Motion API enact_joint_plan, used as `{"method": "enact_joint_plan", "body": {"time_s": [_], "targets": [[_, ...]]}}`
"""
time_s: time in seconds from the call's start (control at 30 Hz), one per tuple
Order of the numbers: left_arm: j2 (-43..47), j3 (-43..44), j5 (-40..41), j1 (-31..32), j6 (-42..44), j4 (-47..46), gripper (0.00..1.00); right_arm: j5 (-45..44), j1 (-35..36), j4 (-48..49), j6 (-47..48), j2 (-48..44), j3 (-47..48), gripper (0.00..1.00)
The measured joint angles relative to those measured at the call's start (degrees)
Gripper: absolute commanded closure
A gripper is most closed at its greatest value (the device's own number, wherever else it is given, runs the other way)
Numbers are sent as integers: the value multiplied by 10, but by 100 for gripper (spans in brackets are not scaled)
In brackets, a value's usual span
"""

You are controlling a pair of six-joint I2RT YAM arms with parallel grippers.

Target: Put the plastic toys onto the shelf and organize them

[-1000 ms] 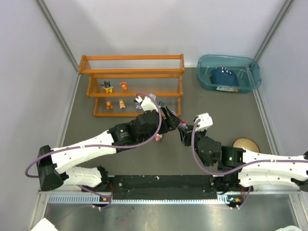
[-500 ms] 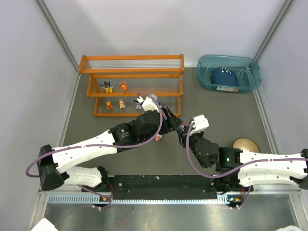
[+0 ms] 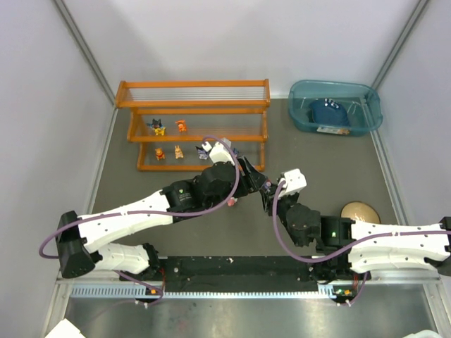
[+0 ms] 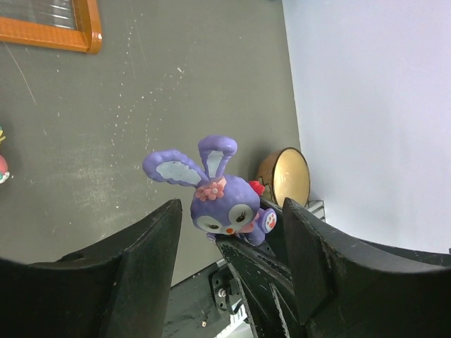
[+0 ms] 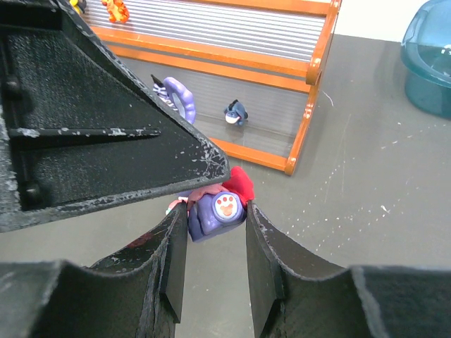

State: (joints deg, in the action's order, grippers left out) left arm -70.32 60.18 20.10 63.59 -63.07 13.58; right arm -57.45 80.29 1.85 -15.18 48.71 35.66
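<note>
Holding several toys [image 3: 156,127] on its tiers, shelf [image 3: 194,104] at left. Centre, left tool [image 4: 232,209], fingers apart, flanking purple bunny [image 4: 222,204] above desk [image 3: 317,155]. Beside it, right tool [image 5: 215,211], clamped on that bunny. Bunny not yet shelved; handover apparently under way.

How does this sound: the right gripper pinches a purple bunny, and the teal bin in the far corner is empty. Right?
Not quite. The teal bin is not empty: the top external view shows a dark blue object lying in it. The rest holds: the right gripper pinches the purple bunny.
</note>
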Motion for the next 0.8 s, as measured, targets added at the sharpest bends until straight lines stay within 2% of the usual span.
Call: {"method": "enact_joint_plan", "body": {"time_s": [0.43, 0.8], "targets": [[-4, 0, -3, 0, -3, 0, 49, -7, 6, 2, 2, 0, 0, 100], [-4, 0, -3, 0, -4, 1, 66, -15, 10, 3, 2, 0, 0, 100]]}}
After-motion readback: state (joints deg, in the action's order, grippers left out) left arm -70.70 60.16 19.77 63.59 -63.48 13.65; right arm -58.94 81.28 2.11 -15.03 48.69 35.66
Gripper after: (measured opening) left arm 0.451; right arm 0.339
